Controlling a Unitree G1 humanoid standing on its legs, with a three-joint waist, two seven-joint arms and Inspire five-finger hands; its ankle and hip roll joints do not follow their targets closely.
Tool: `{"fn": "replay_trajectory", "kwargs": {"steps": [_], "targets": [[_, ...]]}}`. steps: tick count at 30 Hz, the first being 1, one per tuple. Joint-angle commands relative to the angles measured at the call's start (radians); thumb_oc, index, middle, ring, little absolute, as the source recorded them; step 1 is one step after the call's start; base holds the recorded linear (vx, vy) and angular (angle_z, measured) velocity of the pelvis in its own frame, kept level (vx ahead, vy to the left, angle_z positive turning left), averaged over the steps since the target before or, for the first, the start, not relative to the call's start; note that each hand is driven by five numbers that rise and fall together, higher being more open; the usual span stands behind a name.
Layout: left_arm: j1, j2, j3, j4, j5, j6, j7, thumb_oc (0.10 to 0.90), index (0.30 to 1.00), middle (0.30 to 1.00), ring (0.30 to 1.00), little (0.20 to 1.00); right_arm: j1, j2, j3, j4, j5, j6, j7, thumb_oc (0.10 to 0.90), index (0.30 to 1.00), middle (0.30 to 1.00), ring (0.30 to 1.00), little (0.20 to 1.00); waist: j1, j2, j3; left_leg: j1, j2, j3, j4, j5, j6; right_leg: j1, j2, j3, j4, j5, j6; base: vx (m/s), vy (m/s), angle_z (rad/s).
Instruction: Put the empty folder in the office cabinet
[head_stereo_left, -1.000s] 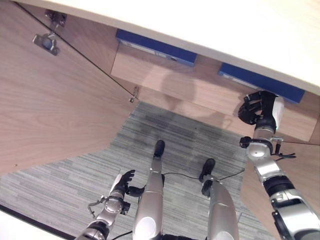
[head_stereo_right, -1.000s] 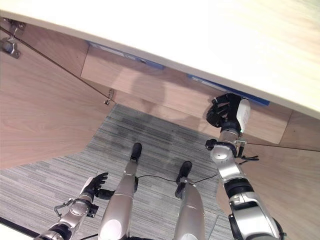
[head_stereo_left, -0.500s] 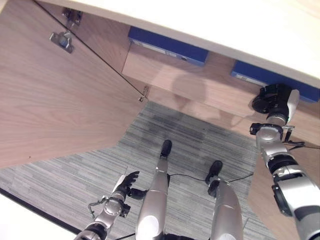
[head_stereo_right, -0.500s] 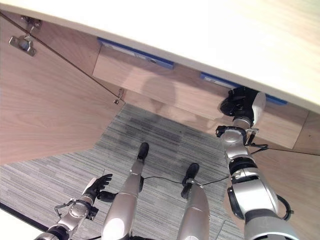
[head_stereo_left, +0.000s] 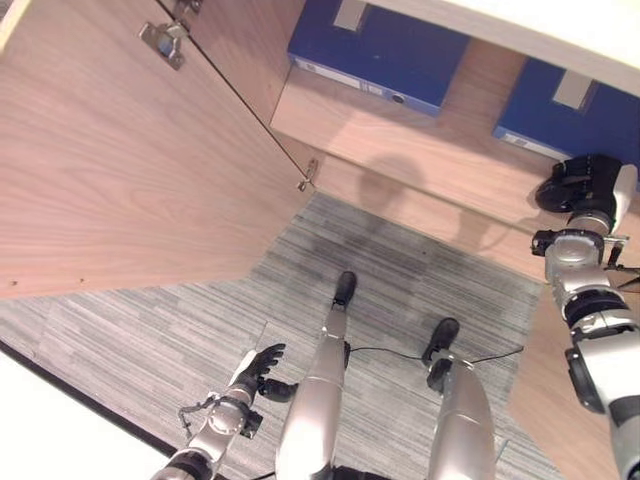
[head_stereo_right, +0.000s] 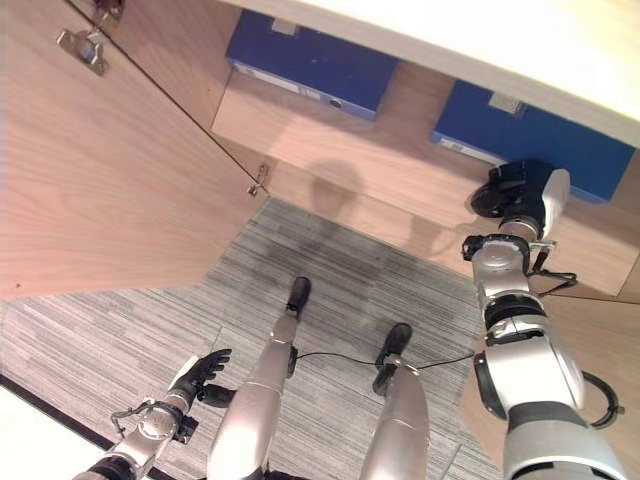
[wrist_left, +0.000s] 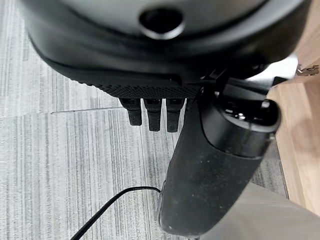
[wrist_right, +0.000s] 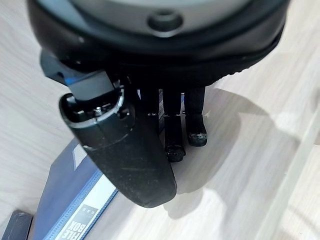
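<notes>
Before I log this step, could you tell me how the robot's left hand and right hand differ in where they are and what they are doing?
The right hand is raised to the cabinet shelf, beside the right-side blue folder; the left hand hangs low over the grey carpet, far from the cabinet. The right hand's fingers curl down toward the shelf board; the left hand's fingers are relaxed. Neither hand holds anything.

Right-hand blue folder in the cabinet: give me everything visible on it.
The right blue folder is a dark blue file box lying flat on the wooden cabinet shelf, spine facing out, with a white label strip along the spine and a pale tab on its top face. It sits apart from the left blue folder. The right hand is just in front of it, fingers curled; contact cannot be told.
</notes>
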Motion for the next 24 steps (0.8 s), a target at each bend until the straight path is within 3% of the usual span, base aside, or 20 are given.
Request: {"fn": "replay_trajectory", "kwargs": {"steps": [1, 3, 6, 10, 11, 12, 13, 18, 24], "targets": [[0.02, 0.003, -0.006, 0.072, -0.015, 0.002, 0.013, 0.8, 0.9, 0.9, 0.9, 0.9, 0.15, -0.005, -0.054, -0.183, 0.008, -0.038, -0.038, 0.4, 0.3, 0.3, 0.3, 0.3, -0.024, 0.023, -0.016, 0.018, 0.043, 0.015, 0.013, -0.015, -0.028, 0.184, -0.016, 0.015, -0.039, -0.083, 0.077, 0.03, 0.033, 0.02], [0.027, -0.03, 0.028, 0.107, 0.005, 0.013, 0.021, 0.8, 0.9, 0.9, 0.9, 0.9, 0.334, 0.106, -0.091, -0.4, -0.057, -0.052, -0.041, 0.4, 0.3, 0.3, 0.3, 0.3, -0.056, -0.011, -0.022, 0.074, 0.051, 0.023, 0.011, -0.029, -0.024, 0.239, -0.008, 0.023, -0.074, -0.07, 0.075, 0.06, 0.047, -0.02], [0.042, -0.059, 0.079, 0.158, 0.037, 0.033, 0.027, 0.8, 0.9, 0.9, 0.9, 0.9, 0.534, 0.201, -0.1, -0.591, -0.112, -0.064, -0.005, 0.4, 0.3, 0.3, 0.3, 0.3, -0.092, -0.049, -0.06, 0.141, 0.07, 0.038, -0.001, -0.039, -0.021, 0.301, 0.005, 0.031, -0.124, -0.048, 0.074, 0.1, 0.044, -0.2], [0.063, -0.08, 0.128, 0.211, 0.09, 0.052, 0.015, 0.8, 0.9, 0.9, 0.9, 0.9, 0.686, 0.256, -0.067, -0.636, -0.154, -0.057, 0.081, 0.4, 0.3, 0.3, 0.3, 0.3, -0.13, -0.087, -0.132, 0.236, 0.094, 0.061, -0.018, -0.058, -0.02, 0.385, 0.023, 0.039, -0.175, -0.035, 0.075, 0.14, 0.04, -0.26], [0.073, -0.079, 0.135, 0.219, 0.107, 0.053, 0.013, 0.8, 0.9, 0.9, 0.9, 0.9, 0.711, 0.264, -0.055, -0.651, -0.16, -0.054, 0.103, 0.471, 0.406, 0.406, 0.406, 0.406, -0.135, -0.097, -0.148, 0.265, 0.101, 0.068, -0.025, -0.062, -0.019, 0.407, 0.025, 0.042, -0.187, -0.031, 0.075, 0.13, 0.03, -0.22], [0.08, -0.079, 0.143, 0.23, 0.122, 0.056, 0.006, 0.8, 0.9, 0.9, 0.9, 0.9, 0.731, 0.265, -0.042, -0.663, -0.172, -0.051, 0.121, 0.618, 0.627, 0.627, 0.627, 0.627, -0.141, -0.105, -0.165, 0.29, 0.106, 0.073, -0.031, -0.067, -0.018, 0.426, 0.028, 0.046, -0.197, -0.029, 0.075, 0.15, 0.015, -0.28], [0.09, -0.075, 0.157, 0.247, 0.141, 0.06, 0.003, 0.8, 0.9, 0.9, 0.9, 0.9, 0.767, 0.263, -0.018, -0.675, -0.192, -0.046, 0.16, 0.8, 0.9, 0.9, 0.9, 0.9, -0.149, -0.119, -0.196, 0.326, 0.114, 0.083, -0.038, -0.074, -0.015, 0.451, 0.033, 0.049, -0.205, -0.028, 0.076, 0.1, 0.005, -0.2], [0.136, -0.067, 0.204, 0.254, 0.145, 0.06, -0.005, 0.8, 0.9, 0.9, 0.9, 0.9, 0.858, 0.265, 0.013, -0.731, -0.202, -0.045, 0.254, 0.8, 0.9, 0.9, 0.9, 0.9, -0.152, -0.134, -0.265, 0.416, 0.126, 0.088, -0.053, -0.087, -0.012, 0.53, 0.045, 0.045, -0.217, -0.048, 0.074, 0.07, -0.018, -0.16], [0.179, -0.066, 0.24, 0.261, 0.139, 0.061, -0.009, 0.8, 0.9, 0.9, 0.9, 0.9, 0.918, 0.278, 0.022, -0.732, -0.202, -0.042, 0.299, 0.8, 0.9, 0.9, 0.9, 0.9, -0.136, -0.128, -0.322, 0.459, 0.133, 0.068, -0.098, -0.061, -0.029, 0.604, 0.058, 0.009, -0.239, -0.076, 0.062, 0.04, -0.049, 0.08]]}}
